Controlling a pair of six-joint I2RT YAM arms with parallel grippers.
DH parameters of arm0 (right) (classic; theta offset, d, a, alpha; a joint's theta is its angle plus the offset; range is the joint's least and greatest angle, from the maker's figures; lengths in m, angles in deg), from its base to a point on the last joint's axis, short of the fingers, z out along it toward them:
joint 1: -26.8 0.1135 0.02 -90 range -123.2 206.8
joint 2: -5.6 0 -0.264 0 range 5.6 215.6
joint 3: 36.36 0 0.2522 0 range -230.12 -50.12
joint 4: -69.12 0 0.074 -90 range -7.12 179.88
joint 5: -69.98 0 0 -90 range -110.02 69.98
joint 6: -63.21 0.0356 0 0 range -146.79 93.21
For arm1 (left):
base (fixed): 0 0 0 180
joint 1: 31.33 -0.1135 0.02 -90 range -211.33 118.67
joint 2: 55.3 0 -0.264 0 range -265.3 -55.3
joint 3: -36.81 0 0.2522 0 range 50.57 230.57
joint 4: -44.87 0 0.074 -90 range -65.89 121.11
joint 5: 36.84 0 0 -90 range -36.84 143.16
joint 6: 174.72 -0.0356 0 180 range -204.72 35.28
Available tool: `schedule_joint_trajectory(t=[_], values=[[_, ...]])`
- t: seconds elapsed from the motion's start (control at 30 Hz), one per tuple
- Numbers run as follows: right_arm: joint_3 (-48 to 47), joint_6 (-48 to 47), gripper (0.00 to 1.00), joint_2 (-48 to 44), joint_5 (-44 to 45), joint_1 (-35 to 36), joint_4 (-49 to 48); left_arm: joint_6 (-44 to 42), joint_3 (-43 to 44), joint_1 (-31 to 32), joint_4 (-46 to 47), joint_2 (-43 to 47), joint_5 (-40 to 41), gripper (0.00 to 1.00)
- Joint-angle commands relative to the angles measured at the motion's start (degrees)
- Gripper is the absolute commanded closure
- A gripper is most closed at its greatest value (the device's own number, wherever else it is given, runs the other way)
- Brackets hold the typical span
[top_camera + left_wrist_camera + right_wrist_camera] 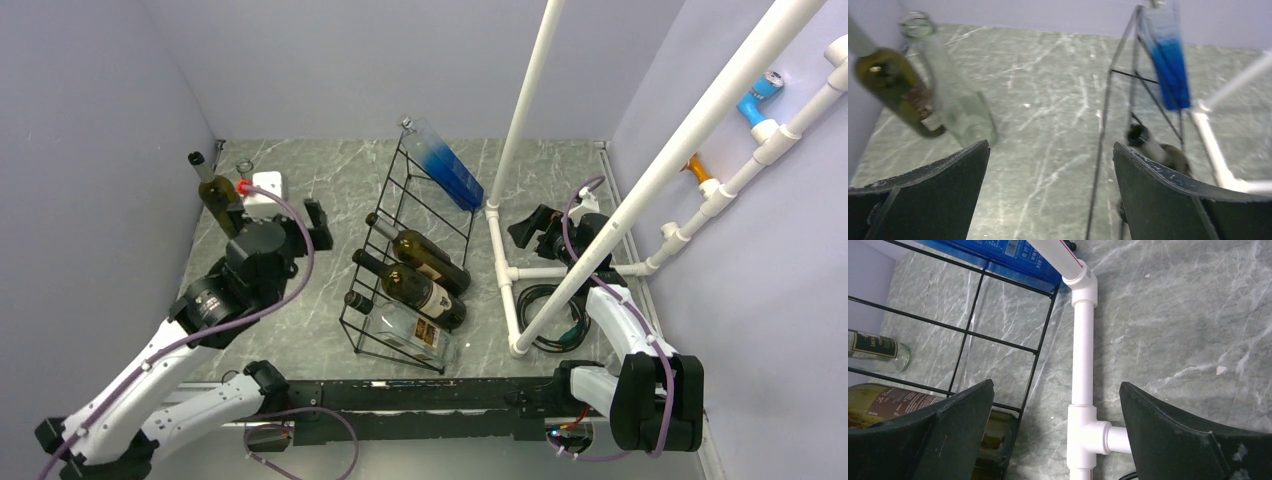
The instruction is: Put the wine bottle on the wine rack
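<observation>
Left end effector (1050,148), fingers apart and empty, hovers by the olive-green glass wine bottle (218,200) standing at ten o'clock on the grey marbled worktop (330,180). At centre, the long black wire wine rack (395,190) carries four bottles (425,262). The olive-green one is not yet racked.

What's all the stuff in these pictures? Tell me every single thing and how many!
wine rack: one, black wire, middle of table
blue bottle: one, blue, rack's far end
dark bottles: two, dark glass, middle of rack
clear bottle: one, see-through, rack's near end
olive bottle: one, olive-green, standing far left
glass bottle: one, clear, beside the olive one
white box: one, white, on left gripper's wrist
pipe frame: one, white, right of rack
cable: one coil, black, inside frame's base
table: one, grey marble
left gripper: one, black, open
right gripper: one, black, open
</observation>
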Motion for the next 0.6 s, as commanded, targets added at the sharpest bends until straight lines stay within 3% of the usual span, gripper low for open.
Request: schedule_joint_trajectory(t=[0.0, 0.57], values=[[-0.64, -0.62, 0.00, -1.30, -0.27, 0.31, -0.78, -2.56, 0.97, -13.98, 2.14, 1.15, -9.21, 0.01], [-0.62, -1.18, 0.00, -1.82, 1.41, 0.47, -0.22, -9.71, 9.34, -32.87, 13.03, -17.61, -5.88, 0.01]])
